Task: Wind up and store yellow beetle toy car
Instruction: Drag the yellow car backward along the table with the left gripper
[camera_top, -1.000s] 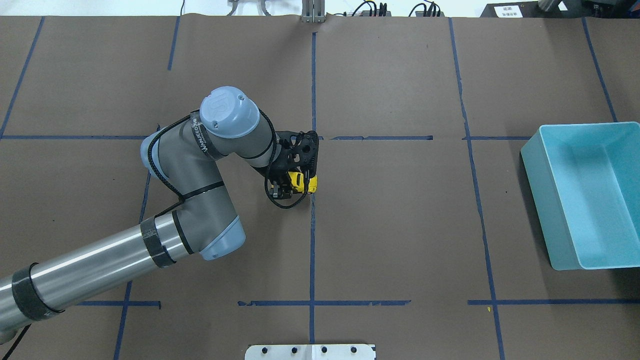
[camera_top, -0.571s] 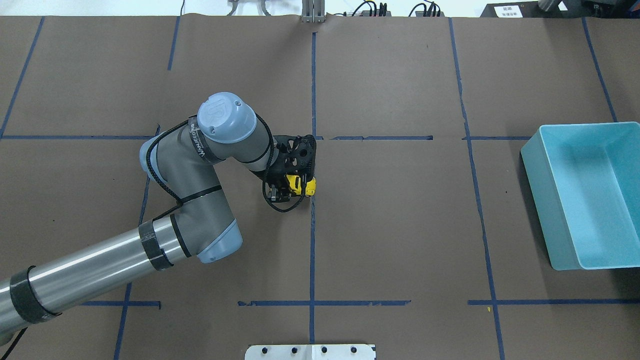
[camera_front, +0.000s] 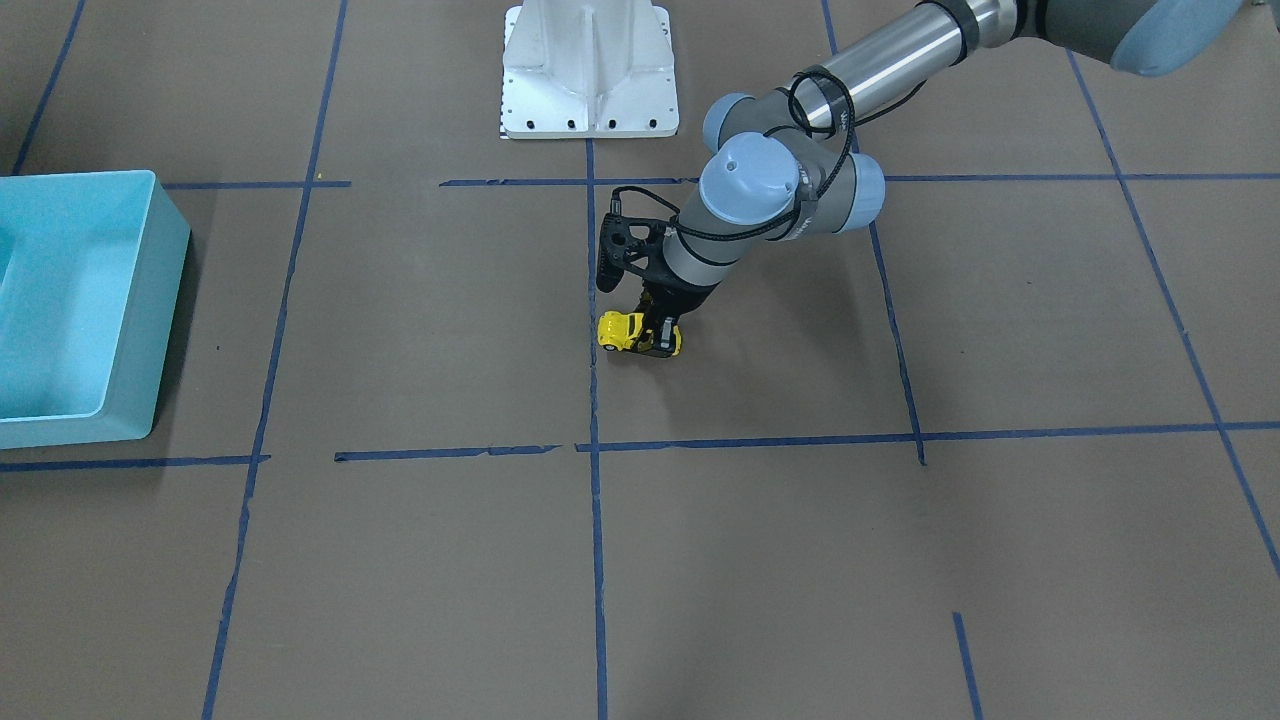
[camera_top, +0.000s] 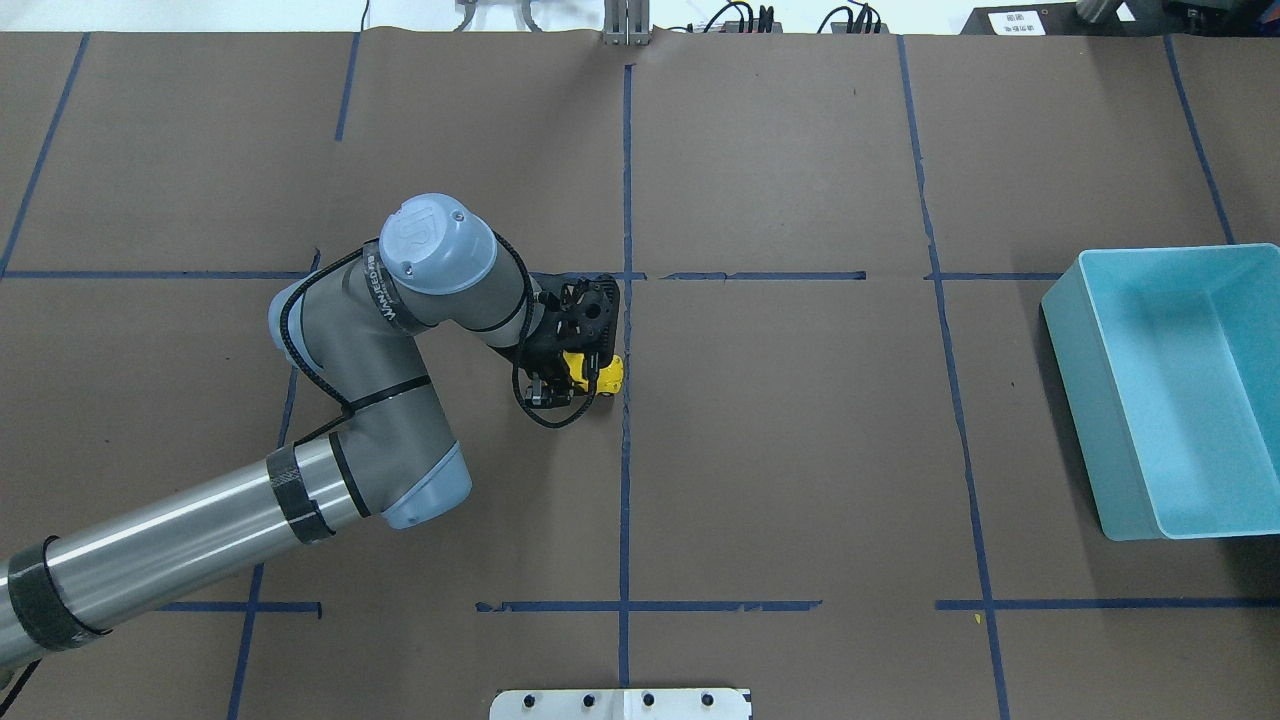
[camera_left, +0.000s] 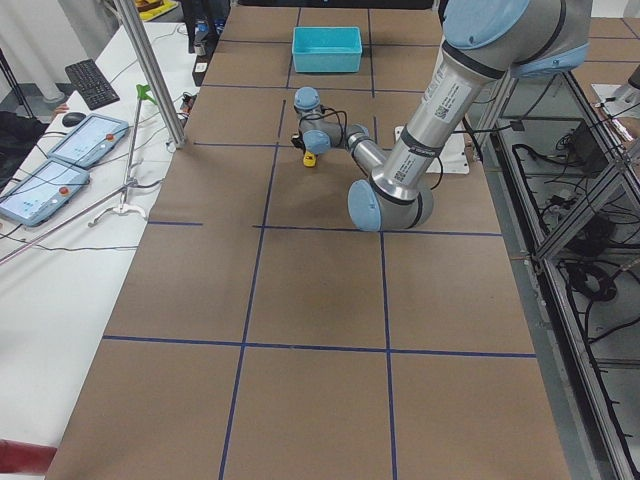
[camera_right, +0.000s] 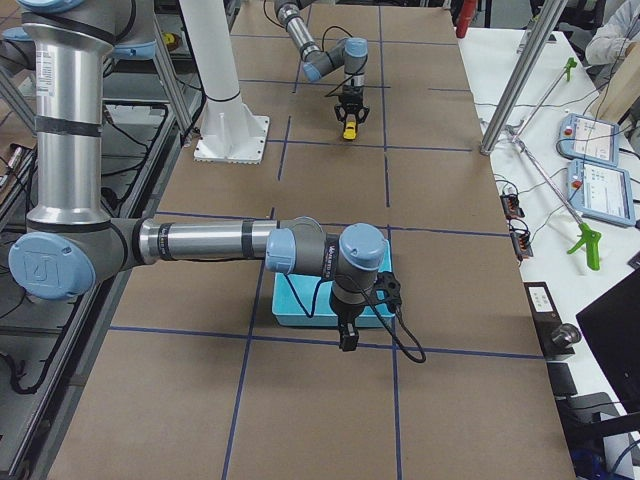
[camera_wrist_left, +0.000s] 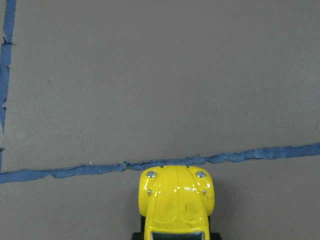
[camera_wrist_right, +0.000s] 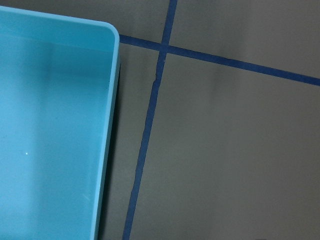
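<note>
The yellow beetle toy car (camera_front: 622, 331) sits on the brown table near the middle blue tape line, nose toward the line. It also shows in the overhead view (camera_top: 607, 372) and in the left wrist view (camera_wrist_left: 176, 200). My left gripper (camera_front: 660, 335) is shut on the car's rear half from above, with the wheels down on the table. My right gripper (camera_right: 345, 340) shows only in the exterior right view, hanging by the light-blue bin (camera_right: 300, 312); it is open.
The light-blue bin (camera_top: 1085, 400) stands at the table's right side, far from the car, and is empty in the right wrist view (camera_wrist_right: 50, 125). The white robot base (camera_front: 588, 70) is at the near edge. Blue tape lines cross the brown paper.
My left gripper has moved a little to the left in the overhead view, dragging the yellow car back along the table away from the middle tape line.
</note>
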